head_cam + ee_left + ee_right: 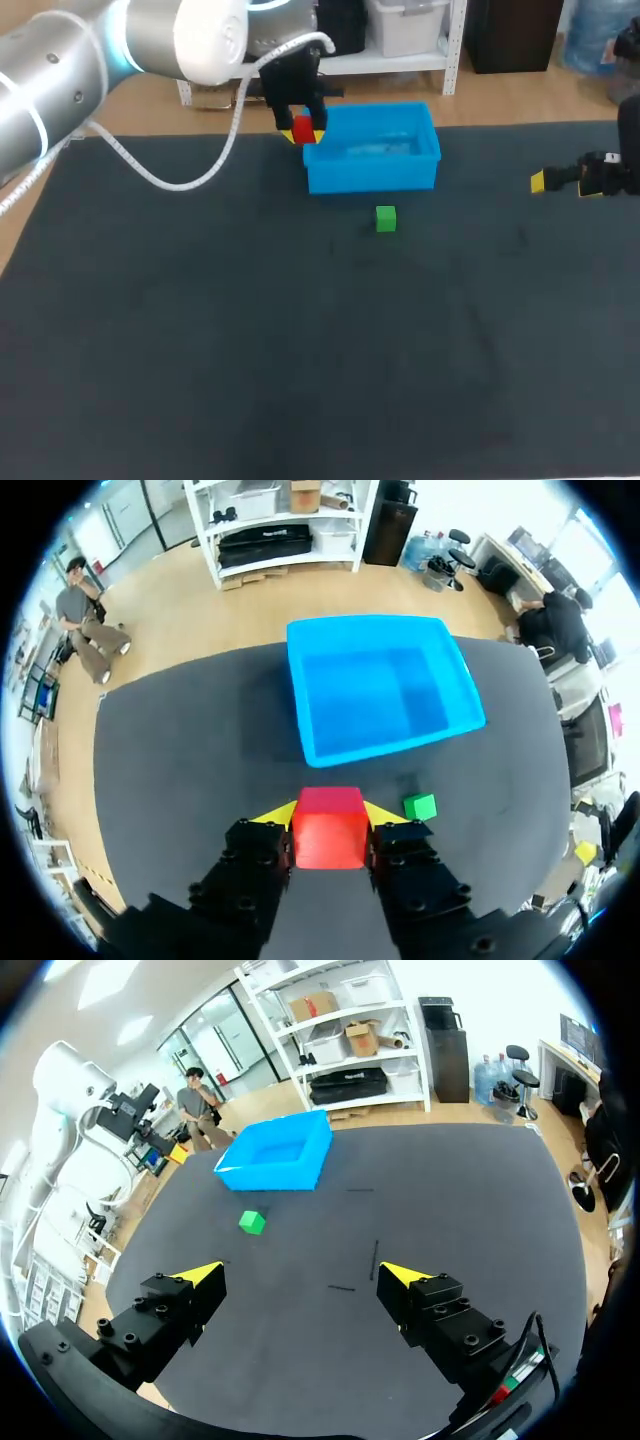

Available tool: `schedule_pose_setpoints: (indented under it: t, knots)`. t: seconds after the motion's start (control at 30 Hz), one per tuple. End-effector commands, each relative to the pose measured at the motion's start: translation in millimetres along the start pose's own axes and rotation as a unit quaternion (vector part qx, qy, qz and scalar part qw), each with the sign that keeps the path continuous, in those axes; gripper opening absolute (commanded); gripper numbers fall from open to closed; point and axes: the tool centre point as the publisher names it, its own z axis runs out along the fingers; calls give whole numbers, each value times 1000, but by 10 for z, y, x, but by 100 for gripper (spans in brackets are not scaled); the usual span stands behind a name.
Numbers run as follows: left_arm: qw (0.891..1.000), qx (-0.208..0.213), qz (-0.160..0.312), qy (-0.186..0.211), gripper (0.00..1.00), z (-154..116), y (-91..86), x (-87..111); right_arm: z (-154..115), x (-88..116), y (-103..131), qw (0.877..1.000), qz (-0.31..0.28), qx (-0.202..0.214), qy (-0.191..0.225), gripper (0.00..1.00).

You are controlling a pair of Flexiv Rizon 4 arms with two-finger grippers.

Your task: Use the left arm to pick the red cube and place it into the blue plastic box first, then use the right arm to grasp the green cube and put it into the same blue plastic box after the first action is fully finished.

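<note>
Seen from the head view, the left gripper is clamped on the red cube, held in the air by the far left corner of the blue box. The box's long axis runs along the far edge of the table. The green cube lies just before the box's near wall, and the right gripper hangs near the table's right edge. In the left wrist view, the red cube sits square between both fingers, with the blue box ahead and the green cube beside one finger. In the right wrist view, the right gripper stands wide apart, holding nothing, with the green cube and blue box well ahead.

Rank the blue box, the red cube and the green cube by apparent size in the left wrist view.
Largest: blue plastic box
Then: red cube
Smallest: green cube
The red cube is nearest the camera, so its lead over the green one is unsure.
</note>
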Motion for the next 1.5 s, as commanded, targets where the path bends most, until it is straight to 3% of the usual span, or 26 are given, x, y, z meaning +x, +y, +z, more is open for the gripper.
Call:
schedule_pose_setpoints:
  t: [0.03,0.23,0.43,0.73,1.17,1.5]
  knots:
    - [1000,15,10,10,0,65,86,-180,-6,3,-1,1000,0,0,0,100]
    - [999,34,27,8,0,96,188,-324,-6,3,-1,1000,0,0,0,100]
    - [998,43,50,8,0,88,176,-401,-6,3,-1,1000,0,0,0,100]
    - [997,45,62,6,0,141,-15,-493,-6,3,-1,1000,0,0,0,100]
    - [999,47,19,-9,0,275,-458,-674,-6,3,-1,1000,0,0,0,100]
    - [998,57,-17,-37,0,334,-494,-753,-6,3,-1,1000,0,0,0,100]
